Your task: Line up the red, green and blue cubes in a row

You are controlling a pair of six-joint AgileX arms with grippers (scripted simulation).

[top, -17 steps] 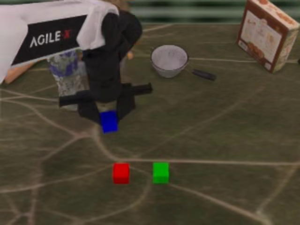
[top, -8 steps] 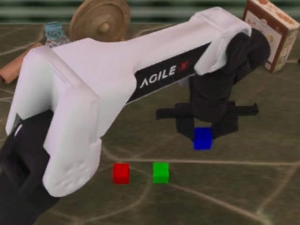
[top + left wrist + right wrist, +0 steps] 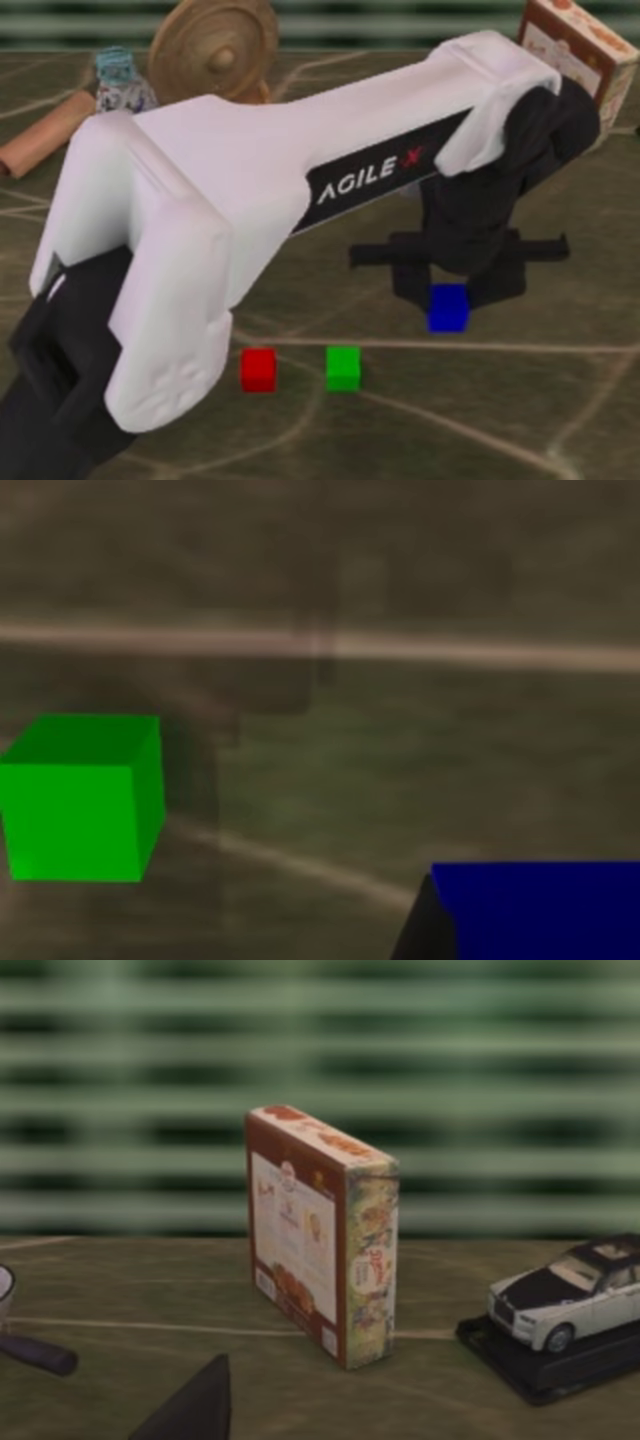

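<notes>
Top view shows the blue cube (image 3: 447, 307) pinched between the two black fingers of my left gripper (image 3: 447, 300), to the right of the green cube (image 3: 343, 367) and a bit farther back on the table (image 3: 560, 400). The green cube sits on the table near the front, and the red cube (image 3: 258, 369) sits just to its left, with a small gap between them. My big white left arm (image 3: 260, 200) reaches across from the left side to the blue cube. In the left wrist view I see the green cube (image 3: 82, 798) on the table and the blue cube (image 3: 540, 910) close to the camera. Behind the arm are a cereal box (image 3: 570, 40), a round wooden thing (image 3: 213, 45) and a rolling pin (image 3: 45, 140). The right wrist view shows the cereal box (image 3: 320, 1235) standing up and a toy car (image 3: 570, 1295) near it. I cannot tell if my right gripper is open or closed.
</notes>
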